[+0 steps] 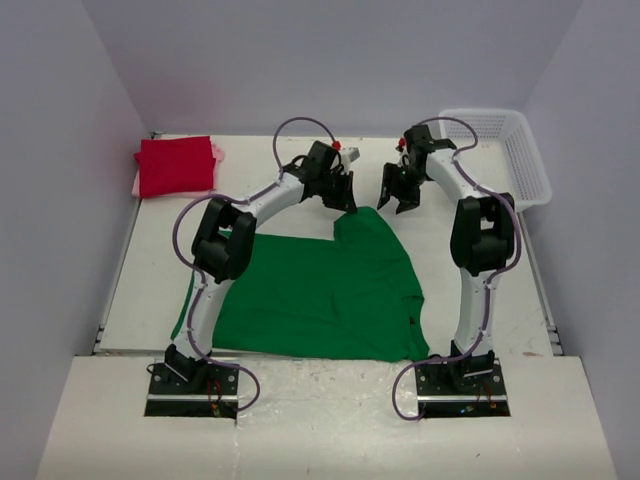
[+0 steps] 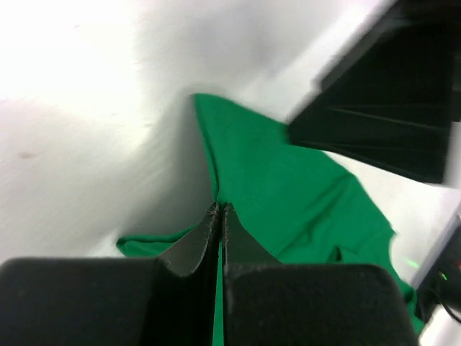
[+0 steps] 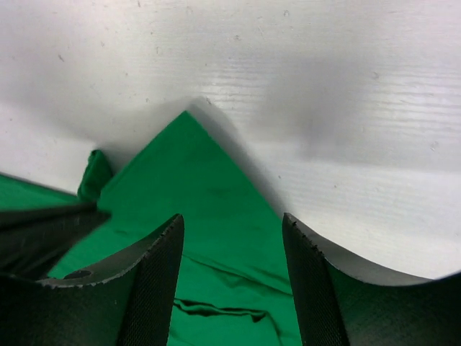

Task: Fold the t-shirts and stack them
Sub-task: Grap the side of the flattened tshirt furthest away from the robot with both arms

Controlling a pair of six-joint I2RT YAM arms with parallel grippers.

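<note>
Now the left gripper (image 2: pixel 218 210) clamps the green t-shirt (image 1: pixel 320 290) towards the bench's far edge; the right gripper (image 3: pixel 232 220) hangs spread apart above its corner.

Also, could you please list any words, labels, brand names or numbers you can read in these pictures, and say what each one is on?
There is no readable text in any view. The bright green cloth t-shirt, the folded red cloth t-shirt and the white plastic mesh basket are all plain, with no print, label or logo showing.
</note>
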